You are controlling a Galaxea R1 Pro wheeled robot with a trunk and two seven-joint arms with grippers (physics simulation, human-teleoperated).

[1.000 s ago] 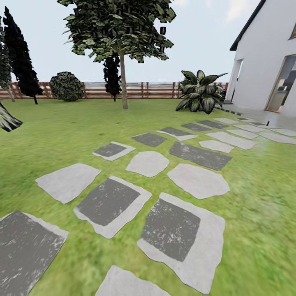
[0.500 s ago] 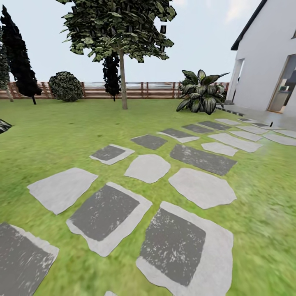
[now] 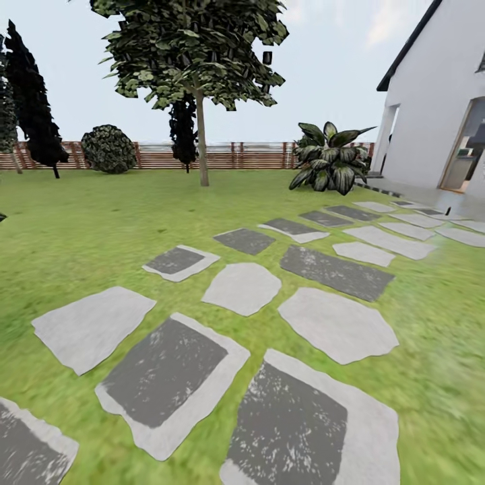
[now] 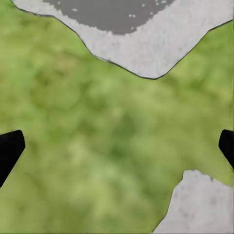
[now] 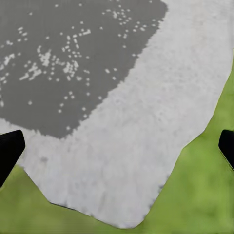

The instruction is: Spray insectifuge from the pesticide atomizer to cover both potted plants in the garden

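Observation:
I am out on the garden's green lawn (image 3: pixel 101 222), with a brown slat fence (image 3: pixel 229 155) along its far side. The pesticide atomizer and one of the potted plants are out of view. My left gripper (image 4: pixel 117 151) hangs open over grass, its two black fingertips (image 4: pixel 9 148) wide apart with nothing between them. My right gripper (image 5: pixel 117 151) is open too, above a grey stepping stone (image 5: pixel 122 112), and its fingertips (image 5: pixel 9 146) hold nothing.
A path of pale and dark stepping stones (image 3: pixel 242 288) runs from the near ground toward a white house (image 3: pixel 438 114) at the right. A thin-trunked tree (image 3: pixel 201 135) and a big striped leafy plant (image 3: pixel 330 160) stand ahead; a round bush (image 3: pixel 108 149) sits by the fence.
The whole head view has shifted: the stones and fence sit lower and the near stones look larger, so the camera has moved forward. Nothing in the garden itself has moved.

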